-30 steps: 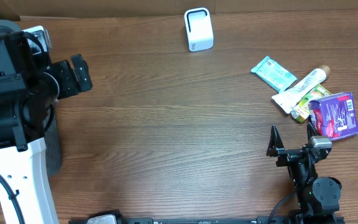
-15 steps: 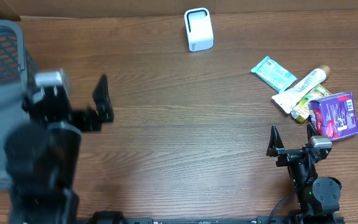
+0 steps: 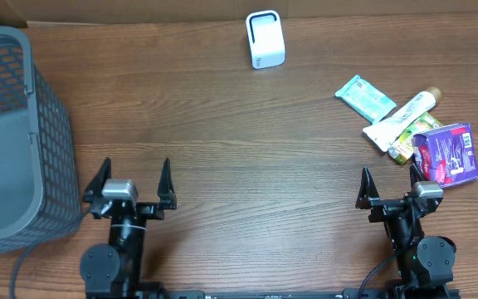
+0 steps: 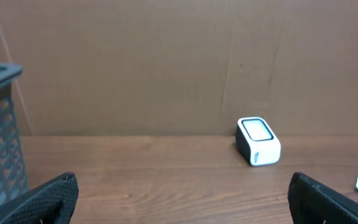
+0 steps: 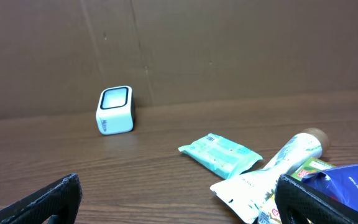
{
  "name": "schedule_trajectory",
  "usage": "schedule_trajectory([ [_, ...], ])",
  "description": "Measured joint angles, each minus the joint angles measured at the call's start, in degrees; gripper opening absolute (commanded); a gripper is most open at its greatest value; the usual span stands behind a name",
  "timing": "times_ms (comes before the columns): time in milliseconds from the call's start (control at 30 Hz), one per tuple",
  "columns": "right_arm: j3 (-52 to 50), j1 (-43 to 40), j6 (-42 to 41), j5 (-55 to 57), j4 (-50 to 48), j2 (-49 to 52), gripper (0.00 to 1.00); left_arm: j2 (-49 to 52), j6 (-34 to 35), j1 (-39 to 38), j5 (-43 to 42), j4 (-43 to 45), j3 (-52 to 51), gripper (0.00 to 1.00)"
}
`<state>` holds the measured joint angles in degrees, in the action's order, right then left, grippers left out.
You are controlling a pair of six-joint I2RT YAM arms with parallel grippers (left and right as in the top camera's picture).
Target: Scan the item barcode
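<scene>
Overhead view: a wood-grain table (image 3: 247,158) with both arms at its near edge, the right one still and the left one moving. The left gripper (image 3: 135,172) has its jaws spread wide and holds nothing. The right gripper (image 3: 391,178) is likewise fully spread and empty. A white barcode scanner (image 3: 265,39) stands upright at the far edge, near the middle, well apart from both grippers. The items to be scanned lie in a loose cluster at the right side:

- a mint-green packet (image 3: 365,97), lying flat and farthest from the arm
- a white tube (image 3: 405,112), lying diagonally
- a small green-and-yellow pack (image 3: 403,144), partly under the tube
- a purple package (image 3: 446,153), just beyond the right gripper's outer finger

A grey mesh basket (image 3: 52,141) sits at the left edge, beside the left gripper.

Left wrist view: both fingers (image 4: 48,199) frame bare tabletop. The scanner (image 4: 258,141) stands ahead against a cardboard backdrop (image 4: 154,62), and the basket wall (image 4: 2,149) is at the left.

Right wrist view: the scanner (image 5: 115,110) is at the far left, with the packet (image 5: 221,152), tube (image 5: 275,171) and purple package (image 5: 347,183) at the right. None of them touches the fingers.
</scene>
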<state>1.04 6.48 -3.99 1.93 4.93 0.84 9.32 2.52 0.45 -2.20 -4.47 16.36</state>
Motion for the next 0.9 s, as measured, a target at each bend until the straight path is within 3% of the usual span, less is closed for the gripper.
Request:
schedule_trajectory([
  [167,0.0,0.0,0.0,0.0,0.0,0.0,1.0,-7.5,-0.1,0.1,0.3,0.9,-7.9,1.0],
  [467,0.0,0.0,0.0,0.0,0.0,0.0,1.0,-8.3,-0.3,0.1,2.0,-0.3,-15.5,0.99],
  [900,0.0,0.0,0.0,0.0,0.0,0.0,1.0,-8.4,-1.3,0.1,2.0,0.0,-15.8,0.99],
])
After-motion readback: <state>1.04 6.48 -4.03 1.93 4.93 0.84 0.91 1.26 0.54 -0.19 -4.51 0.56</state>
